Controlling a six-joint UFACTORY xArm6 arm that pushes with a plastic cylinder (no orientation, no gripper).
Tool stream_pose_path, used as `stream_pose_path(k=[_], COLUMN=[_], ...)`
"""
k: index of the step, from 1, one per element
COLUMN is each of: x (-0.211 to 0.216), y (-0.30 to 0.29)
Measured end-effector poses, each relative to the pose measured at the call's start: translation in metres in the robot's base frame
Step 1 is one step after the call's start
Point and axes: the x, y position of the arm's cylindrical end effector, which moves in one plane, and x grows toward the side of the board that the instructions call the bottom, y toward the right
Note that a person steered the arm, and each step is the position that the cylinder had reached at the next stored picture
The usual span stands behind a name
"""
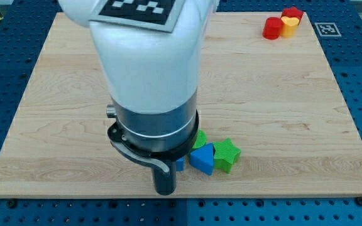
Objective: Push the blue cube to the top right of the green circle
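My arm fills the middle of the view. The dark rod comes down near the board's bottom edge and my tip [164,191] rests there. A small blue block [179,164], mostly hidden by the arm so its shape is unclear, lies just up and right of the tip. To its right is a larger blue angular block [202,158]. A green block [200,138], partly hidden behind the arm, sits just above it and may be the circle. A green star [227,154] touches the larger blue block's right side.
A red cylinder [271,28], a yellow heart-like block [289,25] and another red block [292,12] cluster at the board's top right corner. The wooden board [281,113] lies on a blue perforated table.
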Motion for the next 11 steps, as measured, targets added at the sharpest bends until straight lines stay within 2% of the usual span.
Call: stream_pose_path(k=[1, 6, 8, 9, 10, 11], x=[0.000, -0.094, -0.135, -0.146, -0.120, -0.116], y=[0.000, -0.003, 0.040, 0.058, 0.071, 0.109])
